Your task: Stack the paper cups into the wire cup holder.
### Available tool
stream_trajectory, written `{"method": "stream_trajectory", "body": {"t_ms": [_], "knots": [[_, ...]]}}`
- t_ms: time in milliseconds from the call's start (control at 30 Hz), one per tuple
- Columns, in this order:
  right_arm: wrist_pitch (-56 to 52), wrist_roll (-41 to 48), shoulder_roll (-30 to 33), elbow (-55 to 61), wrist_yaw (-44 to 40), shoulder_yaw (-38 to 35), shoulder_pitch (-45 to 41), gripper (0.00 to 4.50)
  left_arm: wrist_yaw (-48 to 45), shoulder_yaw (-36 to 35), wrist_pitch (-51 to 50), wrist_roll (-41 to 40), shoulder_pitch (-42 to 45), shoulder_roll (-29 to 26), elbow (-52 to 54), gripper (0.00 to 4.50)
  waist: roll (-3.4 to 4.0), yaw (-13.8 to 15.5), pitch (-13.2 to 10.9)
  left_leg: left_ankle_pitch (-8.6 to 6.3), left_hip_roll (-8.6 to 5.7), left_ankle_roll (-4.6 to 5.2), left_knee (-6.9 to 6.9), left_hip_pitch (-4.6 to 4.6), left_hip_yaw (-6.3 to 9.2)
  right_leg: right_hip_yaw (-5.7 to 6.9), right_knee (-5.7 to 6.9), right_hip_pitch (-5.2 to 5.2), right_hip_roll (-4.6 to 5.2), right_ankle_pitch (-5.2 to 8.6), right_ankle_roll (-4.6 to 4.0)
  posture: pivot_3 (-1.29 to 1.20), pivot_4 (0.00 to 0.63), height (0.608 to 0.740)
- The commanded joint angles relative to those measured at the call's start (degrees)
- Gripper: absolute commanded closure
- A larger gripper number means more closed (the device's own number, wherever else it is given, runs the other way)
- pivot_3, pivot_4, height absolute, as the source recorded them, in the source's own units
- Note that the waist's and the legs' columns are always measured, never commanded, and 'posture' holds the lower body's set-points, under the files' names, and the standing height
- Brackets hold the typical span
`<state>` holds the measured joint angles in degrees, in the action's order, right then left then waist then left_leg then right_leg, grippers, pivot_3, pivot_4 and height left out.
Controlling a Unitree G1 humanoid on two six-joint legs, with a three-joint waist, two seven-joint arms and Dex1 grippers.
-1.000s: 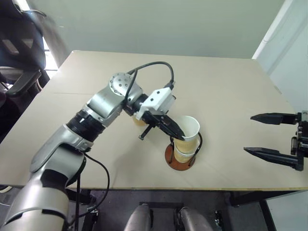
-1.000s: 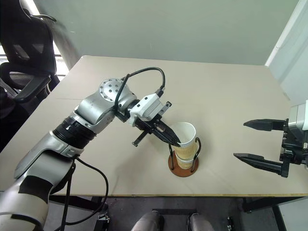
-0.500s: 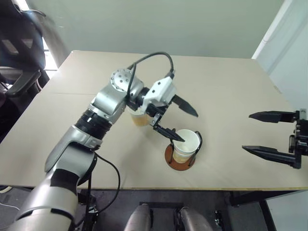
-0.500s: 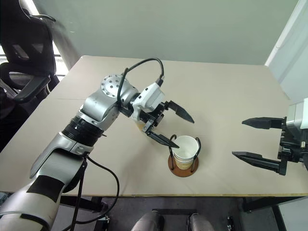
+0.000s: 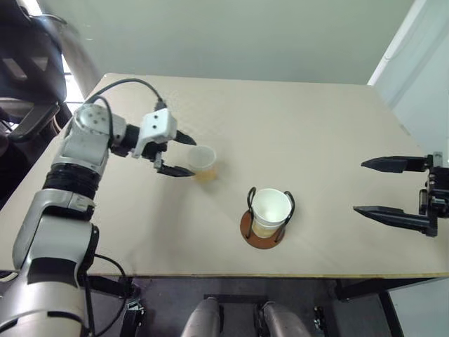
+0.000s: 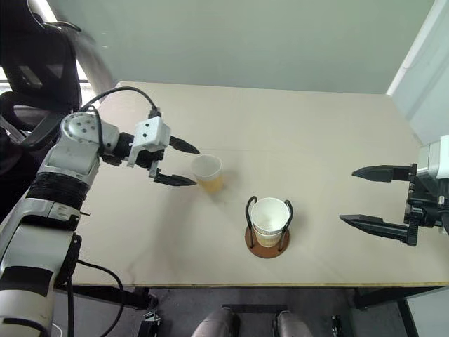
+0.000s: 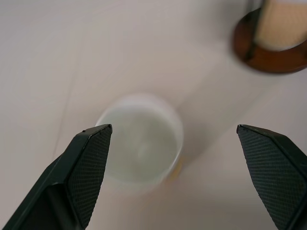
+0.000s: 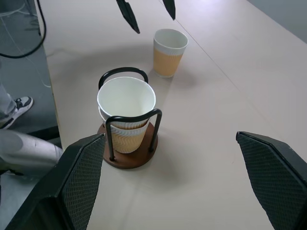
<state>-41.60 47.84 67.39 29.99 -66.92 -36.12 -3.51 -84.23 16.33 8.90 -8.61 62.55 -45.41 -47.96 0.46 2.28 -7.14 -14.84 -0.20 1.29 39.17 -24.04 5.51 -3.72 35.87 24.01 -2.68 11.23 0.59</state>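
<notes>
At the left of the left eye view the left gripper [image 5: 181, 154] hangs with its two black fingers spread wide and empty, their tips just beside the one loose paper cup [image 5: 201, 163], which stands upright on the table [image 5: 316, 126] a little left of centre. That cup is not yet between the fingers; one tip sits above its rim in the frame and the other at its near side. Judging by this, the step in hand is fetching the last cup. To do it well the gripper should ease toward the cup until the wall lies squarely between both fingers, below the rolled rim, then close gently, since thin paper will likely dent or tip under a hard or off-centre squeeze. Further right, at lower centre of the frame, the wire cup holder [image 5: 264, 228] stands on its reddish-brown base with two nested cups [image 5: 270, 208] sitting between the black loops; the right wrist view shows two rims, one just under the other. The lifted cup should be carried over upright and lowered straight down between the loops, mouth up, so it seats in the stack rather than catching on a wire. At the far right edge the right gripper [image 5: 395, 188] waits well apart from everything, its fingers spread and holding nothing.
</notes>
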Motion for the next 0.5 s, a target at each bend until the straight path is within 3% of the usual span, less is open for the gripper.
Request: {"method": "stream_trajectory", "body": {"t_ms": [33, 433, 500], "knots": [[1.4, -0.6, 1.1, -0.6, -0.4, 0.6, -1.6, 0.00, 2.8, -3.1, 2.7, 1.3, 0.9, 2.6, -4.4, 0.04, 0.00, 0.1, 0.0, -0.01, 0.00, 0.01, 0.00, 0.00, 0.00, 0.00, 0.00, -0.01, 0.00, 0.00, 0.00, 0.00, 0.150, 0.740], [0.6, -1.0, 2.4, -0.9, -1.6, -0.4, -2.0, 0.00, 2.8, -4.3, 7.1, 5.4, -0.2, 7.7, -9.9, 0.04, 0.00, -0.3, 0.0, 0.00, -0.02, 0.01, -0.03, 0.01, -0.04, 0.01, 0.00, 0.01, 0.00, -0.01, 0.02, 0.00, 0.150, 0.740], [0.4, -0.9, 2.5, -0.8, -1.6, -0.5, -2.0, 0.00, 5.3, -4.2, 8.2, 7.0, 0.0, 8.1, -11.9, 0.40, 0.00, -0.3, 0.0, 0.00, -0.02, 0.01, -0.02, 0.01, -0.04, 0.00, 0.00, 0.00, 0.00, 0.00, 0.03, 0.00, 0.150, 0.740]]}}
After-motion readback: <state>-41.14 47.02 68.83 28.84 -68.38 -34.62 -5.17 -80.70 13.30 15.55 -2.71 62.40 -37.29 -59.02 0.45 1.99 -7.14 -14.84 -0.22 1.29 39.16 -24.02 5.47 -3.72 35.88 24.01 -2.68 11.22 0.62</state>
